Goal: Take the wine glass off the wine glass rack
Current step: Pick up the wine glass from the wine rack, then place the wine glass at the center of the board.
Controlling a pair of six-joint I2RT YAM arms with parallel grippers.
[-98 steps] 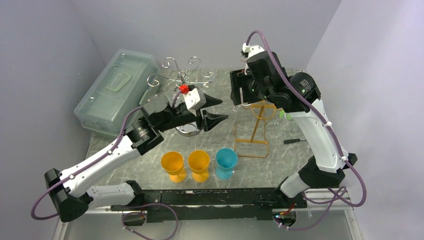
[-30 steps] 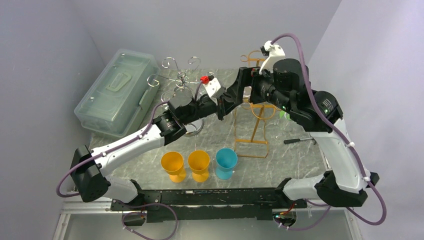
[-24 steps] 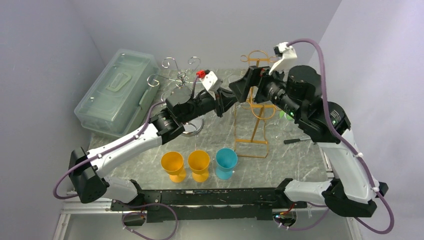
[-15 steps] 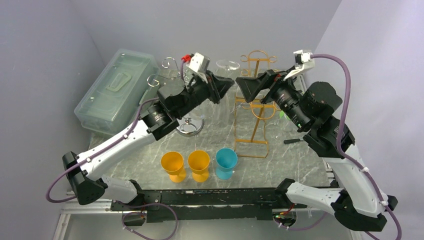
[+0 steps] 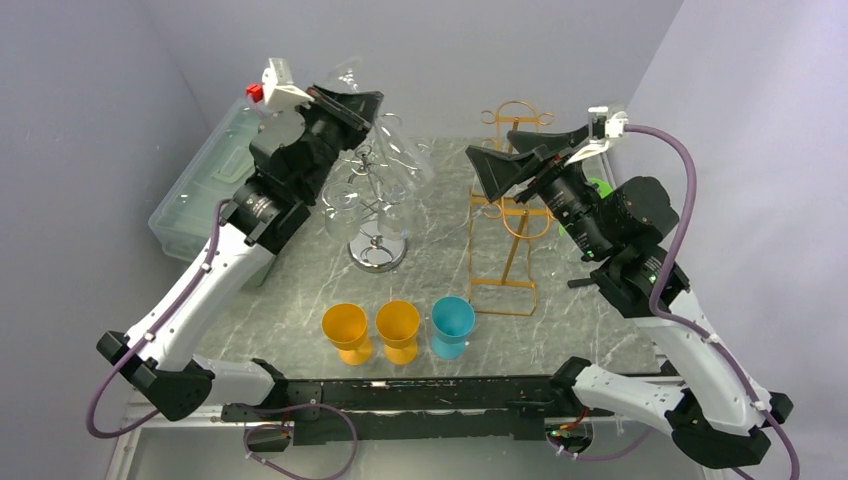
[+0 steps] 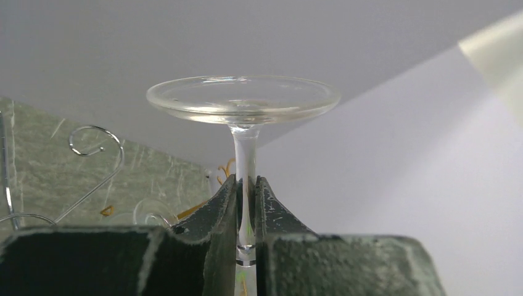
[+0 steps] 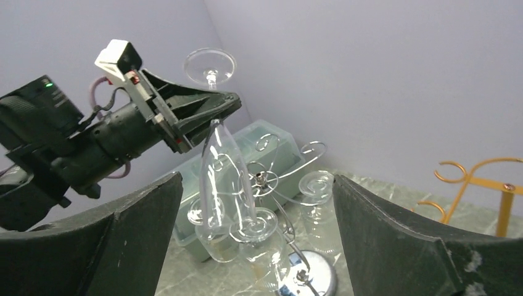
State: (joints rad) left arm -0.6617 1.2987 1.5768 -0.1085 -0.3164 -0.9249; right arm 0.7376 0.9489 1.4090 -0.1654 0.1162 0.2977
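Note:
My left gripper (image 5: 352,103) is shut on the stem of a clear wine glass (image 5: 400,150) and holds it upside down, high above the silver rack (image 5: 378,250). In the left wrist view the jaws (image 6: 246,185) pinch the stem, with the glass's round foot (image 6: 243,98) above them. The right wrist view shows the glass (image 7: 219,160) hanging bowl-down from the left gripper (image 7: 213,106). The gold wire rack (image 5: 505,240) stands empty at centre right. My right gripper (image 5: 515,155) is open and empty above the gold rack, facing left (image 7: 257,177).
The silver rack (image 7: 314,280) carries several hanging clear glasses (image 7: 314,185). Two orange cups (image 5: 346,328) and a teal cup (image 5: 452,322) stand near the front edge. A clear lidded box (image 5: 210,190) lies at the back left. A black tool (image 5: 590,282) lies right of the gold rack.
My left gripper has risen and swung left with the glass, from beside the gold rack to above the silver rack. The right gripper stays open and has risen and turned.

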